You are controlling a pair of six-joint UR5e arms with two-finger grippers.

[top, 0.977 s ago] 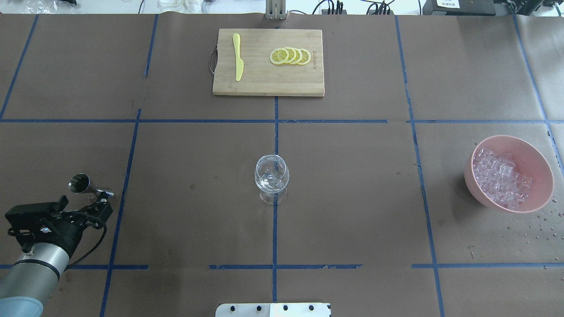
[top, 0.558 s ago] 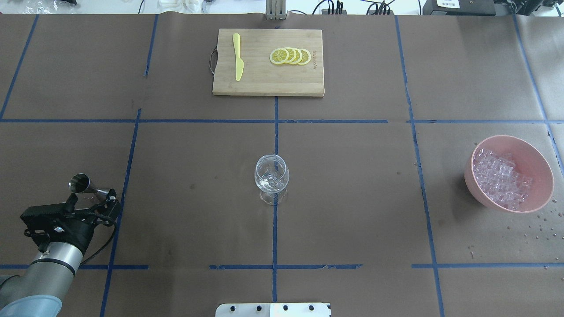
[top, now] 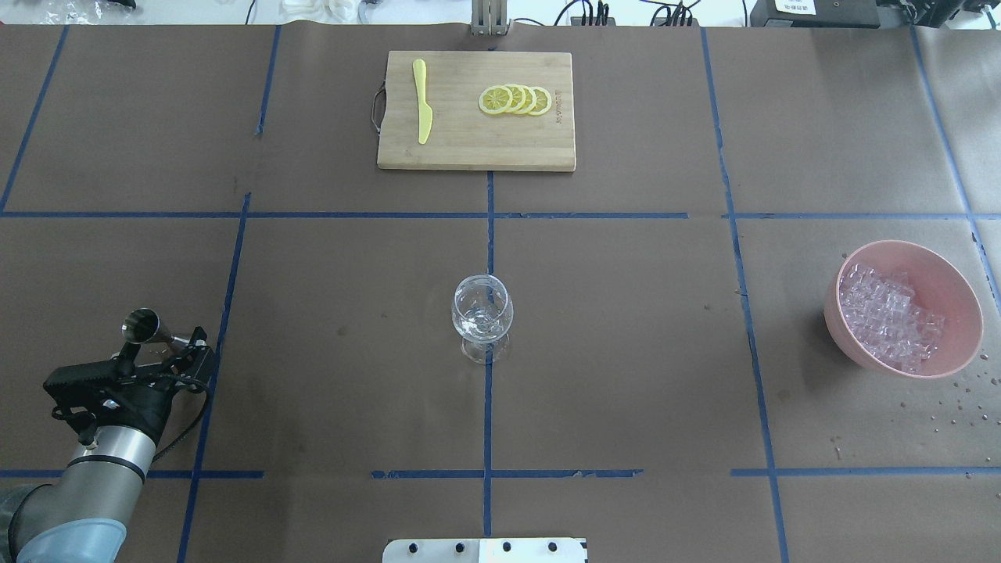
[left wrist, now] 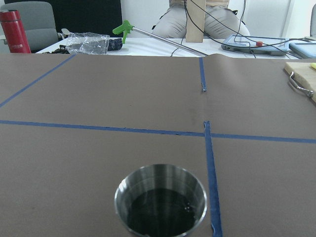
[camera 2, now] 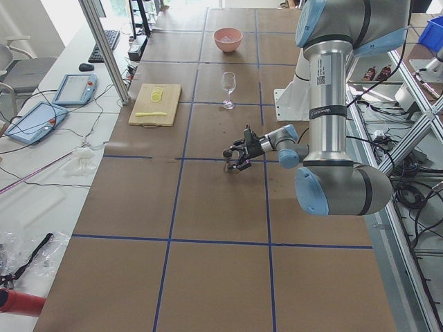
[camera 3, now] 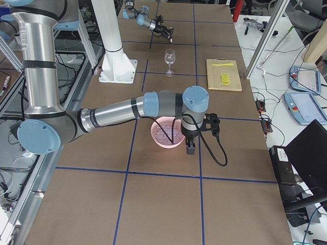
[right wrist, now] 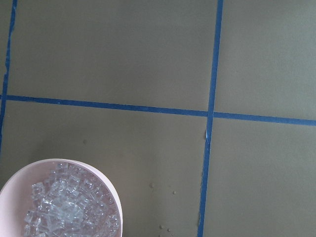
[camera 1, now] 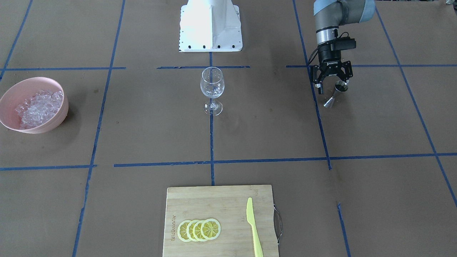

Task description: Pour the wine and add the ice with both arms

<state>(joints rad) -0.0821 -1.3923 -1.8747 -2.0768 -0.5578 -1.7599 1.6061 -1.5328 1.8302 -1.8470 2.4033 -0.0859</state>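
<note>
A robotics lab: tape-gridded table [top: 626, 352], teach pendant [camera 2: 73, 88], aluminium post [camera 2: 105, 48].

We cannot determine the state of the right gripper [camera 3: 190, 149]: it appears in the exterior right view only, too small to resolve. The right arm [camera 3: 117, 112] there hides part of the bowl [camera 3: 158, 142]. The left wrist view crops the jigger [left wrist: 161, 177] below its cup. The front-facing view crops the cutting board [camera 1: 221, 203] and knife [camera 1: 253, 225] at its bottom edge.

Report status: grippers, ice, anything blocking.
Left gripper open at the filled measuring cup. Right gripper beside the pink bowl, open or shut unclear. Ice in the bowl; nothing between cup and wine glass.
</note>
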